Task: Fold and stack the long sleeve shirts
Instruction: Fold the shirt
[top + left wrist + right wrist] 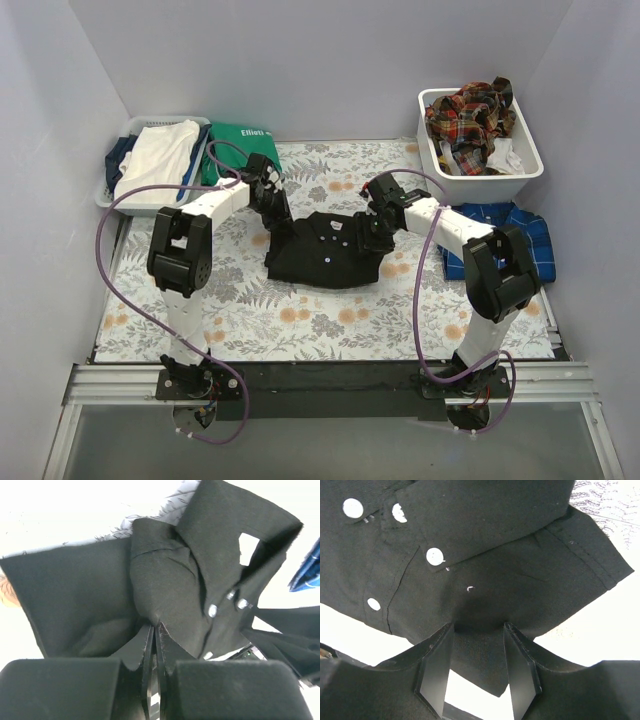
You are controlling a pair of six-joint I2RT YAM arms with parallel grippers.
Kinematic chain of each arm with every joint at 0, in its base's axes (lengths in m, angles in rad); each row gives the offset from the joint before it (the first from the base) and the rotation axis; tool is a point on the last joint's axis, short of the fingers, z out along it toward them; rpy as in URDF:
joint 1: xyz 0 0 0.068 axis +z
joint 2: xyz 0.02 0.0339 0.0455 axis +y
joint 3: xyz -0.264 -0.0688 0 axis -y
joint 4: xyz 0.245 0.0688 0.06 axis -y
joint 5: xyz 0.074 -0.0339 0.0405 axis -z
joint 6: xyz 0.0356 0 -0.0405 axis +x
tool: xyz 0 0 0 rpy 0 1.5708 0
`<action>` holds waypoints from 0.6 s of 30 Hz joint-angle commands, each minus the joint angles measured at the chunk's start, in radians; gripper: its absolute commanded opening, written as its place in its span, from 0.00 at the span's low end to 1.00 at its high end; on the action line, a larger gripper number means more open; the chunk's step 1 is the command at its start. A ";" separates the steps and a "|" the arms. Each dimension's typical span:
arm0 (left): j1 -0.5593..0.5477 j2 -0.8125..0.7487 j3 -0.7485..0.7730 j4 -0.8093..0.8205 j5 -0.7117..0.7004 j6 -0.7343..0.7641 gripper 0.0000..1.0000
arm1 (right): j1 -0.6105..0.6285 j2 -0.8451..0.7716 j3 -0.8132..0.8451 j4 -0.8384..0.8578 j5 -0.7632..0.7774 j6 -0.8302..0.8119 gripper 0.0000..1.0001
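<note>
A plain black long sleeve shirt (325, 250) with white buttons lies crumpled in the middle of the floral mat. My left gripper (278, 222) sits at its left edge, and in the left wrist view it (154, 626) is shut on a pinch of the black cloth (165, 575). My right gripper (372, 235) rests on the shirt's right side. Its jaws (479, 626) stand apart in the right wrist view, with a flap of black cloth (495, 570) lying loosely between them. A blue plaid shirt (482, 214) lies flat at the right, partly under the right arm. Red-orange plaid shirts (470, 112) fill the back right bin.
The white bin (530, 166) stands at the back right. A white basket (112, 196) at the back left holds white cloth (155, 160), with a green top (240, 148) beside it. The floral mat (300, 315) covers the table.
</note>
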 commanded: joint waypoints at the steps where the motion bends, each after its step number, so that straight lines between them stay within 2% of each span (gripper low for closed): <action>1: -0.004 -0.164 0.043 -0.009 -0.003 0.021 0.00 | -0.003 -0.019 0.026 0.031 0.022 0.024 0.52; 7: -0.003 -0.285 0.021 -0.012 -0.069 -0.001 0.00 | -0.008 -0.038 0.017 0.054 0.028 0.035 0.52; 11: -0.003 -0.342 -0.068 0.011 -0.163 -0.031 0.00 | -0.012 -0.030 0.034 0.054 0.031 0.031 0.52; 18: -0.001 -0.244 -0.134 -0.015 -0.230 -0.059 0.00 | -0.017 0.013 0.077 0.032 0.010 0.015 0.52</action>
